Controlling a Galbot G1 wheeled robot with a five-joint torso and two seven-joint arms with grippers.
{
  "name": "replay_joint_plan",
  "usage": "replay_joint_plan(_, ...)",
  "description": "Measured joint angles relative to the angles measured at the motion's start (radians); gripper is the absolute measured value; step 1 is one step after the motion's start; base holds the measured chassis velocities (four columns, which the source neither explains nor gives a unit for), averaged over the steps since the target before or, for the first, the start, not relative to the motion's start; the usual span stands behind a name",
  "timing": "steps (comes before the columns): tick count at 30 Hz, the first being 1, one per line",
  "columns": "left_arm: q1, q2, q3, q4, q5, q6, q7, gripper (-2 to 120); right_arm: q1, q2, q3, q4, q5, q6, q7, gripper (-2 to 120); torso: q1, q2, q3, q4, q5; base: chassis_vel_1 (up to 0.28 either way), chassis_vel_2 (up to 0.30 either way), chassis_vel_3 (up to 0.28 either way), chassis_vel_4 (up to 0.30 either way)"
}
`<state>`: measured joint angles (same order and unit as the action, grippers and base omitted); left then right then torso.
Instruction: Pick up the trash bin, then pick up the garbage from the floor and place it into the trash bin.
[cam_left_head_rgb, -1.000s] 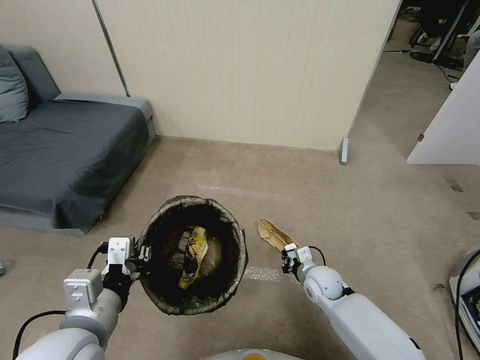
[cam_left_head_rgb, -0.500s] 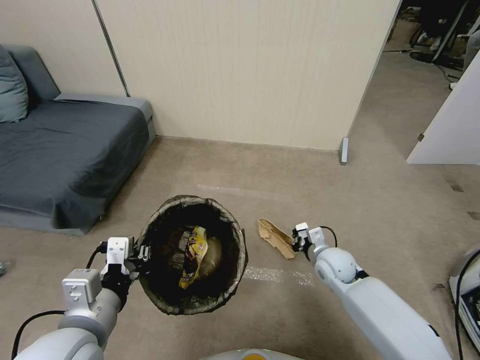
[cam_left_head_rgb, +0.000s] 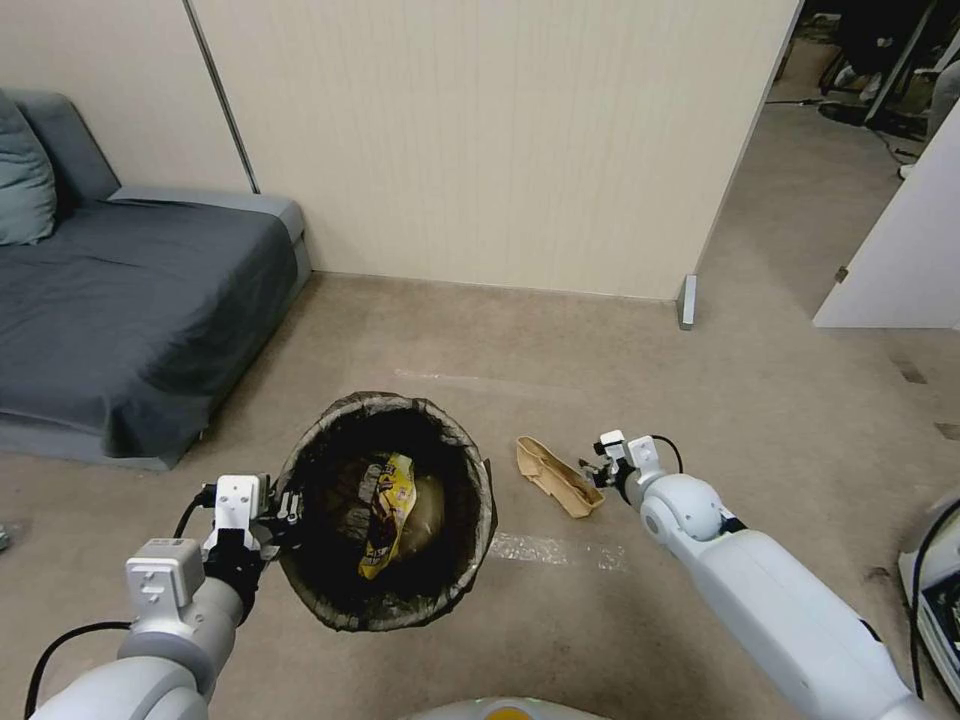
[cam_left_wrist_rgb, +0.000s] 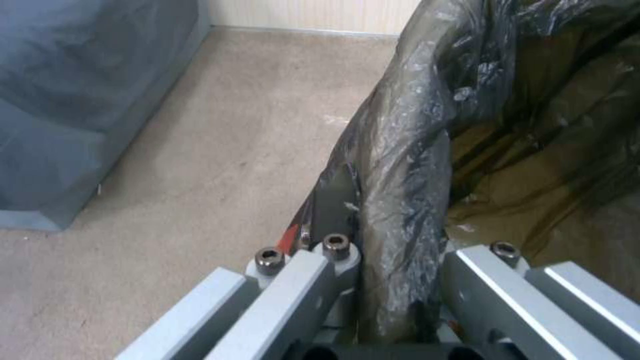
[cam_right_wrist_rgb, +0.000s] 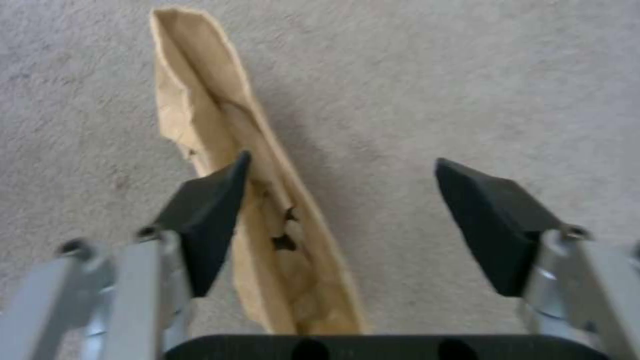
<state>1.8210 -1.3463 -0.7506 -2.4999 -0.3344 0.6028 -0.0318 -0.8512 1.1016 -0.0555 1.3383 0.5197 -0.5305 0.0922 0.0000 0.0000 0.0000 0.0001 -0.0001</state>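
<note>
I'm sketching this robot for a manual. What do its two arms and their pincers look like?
Both arms are glossy white and grey, with rounded joint housings and thin black cables looping near the wrists. The left pincer sits behind a boxy white and black wrist block; its fingers are flat grey metal bars with dark hex bolts. The right pincer has grey metal links ending in black, wedge-shaped fingertips.

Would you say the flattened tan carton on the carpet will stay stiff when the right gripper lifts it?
Probably not: the tan carton looks creased and crushed flat, so it may bend. It seems thin paper, likely light. Lying flush on the carpet, it may slide under the open right gripper.
</note>
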Motion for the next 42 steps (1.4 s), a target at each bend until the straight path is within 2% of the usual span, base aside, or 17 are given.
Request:
replay_joint_plan(2, 0.0, 0.0, 0.0, 0.0, 0.0, 0.0, 0.0, 1, 0.001, 0.003, -0.001, -0.003, 0.0, 0.0, -0.001, 75, 0.0, 0.0, 0.0, 0.0, -0.0001, 0.0, 0.0, 0.0, 0.0)
replay_joint_plan(4, 0.0, 0.002, 0.0, 0.0, 0.0, 0.0, 0.0, 1, 0.005, 0.026, -0.013, -0.021, -0.004, 0.001, -0.001, 87, 0.0, 0.0, 0.0, -0.0001, 0.0002, 0.0, 0.0, 0.0, 0.0)
replay_joint_plan(6, 0.0, 0.002, 0.0, 0.0, 0.0, 0.0, 0.0, 1, 0.005, 0.03, -0.015, -0.022, -0.004, 0.001, -0.001, 89, 0.0, 0.0, 0.0, -0.0001, 0.0002, 0.0, 0.0, 0.0, 0.0)
replay_joint_plan(7, 0.001, 0.005, -0.001, 0.0, 0.0, 0.0, 0.0, 1, 0.006, 0.054, -0.032, -0.022, -0.009, 0.001, 0.014, 96, 0.0, 0.0, 0.0, 0.0001, 0.0003, 0.0, 0.0, 0.0, 0.0)
replay_joint_plan(8, 0.0, 0.007, -0.001, 0.0, 0.0, 0.0, 0.0, 1, 0.006, 0.061, -0.04, -0.016, -0.009, -0.001, 0.02, 99, 0.0, 0.0, 0.0, 0.0, 0.0001, 0.0, 0.0, 0.0, 0.0)
replay_joint_plan(11, -0.001, 0.009, -0.002, 0.0, 0.0, 0.0, 0.0, 1, 0.012, 0.081, -0.051, -0.02, -0.011, -0.006, 0.027, 100, 0.0, 0.0, 0.0, -0.0003, -0.0001, 0.0, 0.0, 0.0, 0.0)
replay_joint_plan(18, 0.0, 0.012, -0.005, 0.0, 0.0, 0.0, 0.0, 1, 0.033, 0.132, -0.048, -0.099, -0.033, -0.002, 0.034, 100, 0.0, 0.0, 0.0, -0.0002, -0.0001, 0.0, 0.0, 0.0, 0.0)
replay_joint_plan(34, -0.001, 0.011, -0.004, 0.0, -0.001, 0.0, 0.0, 1, 0.054, 0.165, -0.025, -0.203, -0.07, 0.019, 0.019, 100, 0.0, 0.0, 0.0, -0.0001, 0.0001, 0.0, 0.0, 0.0, 0.0)
replay_joint_plan(37, 0.0, 0.009, -0.004, 0.0, 0.0, 0.0, 0.0, 1, 0.054, 0.172, -0.018, -0.22, -0.078, 0.025, 0.008, 92, 0.0, 0.0, 0.0, -0.0001, 0.0002, 0.0, 0.0, 0.0, 0.0)
replay_joint_plan(40, 0.002, 0.007, -0.004, 0.0, 0.001, 0.0, 0.0, 1, 0.052, 0.181, -0.006, -0.24, -0.09, 0.036, -0.011, 78, 0.0, 0.0, 0.0, -0.0001, 0.0002, 0.0, 0.0, 0.0, 0.0)
replay_joint_plan(42, 0.003, 0.007, -0.004, 0.0, 0.001, 0.0, 0.0, 1, 0.052, 0.182, -0.003, -0.243, -0.093, 0.037, -0.016, 74, 0.0, 0.0, 0.0, -0.0001, 0.0002, 0.0, 0.0, 0.0, 0.0)
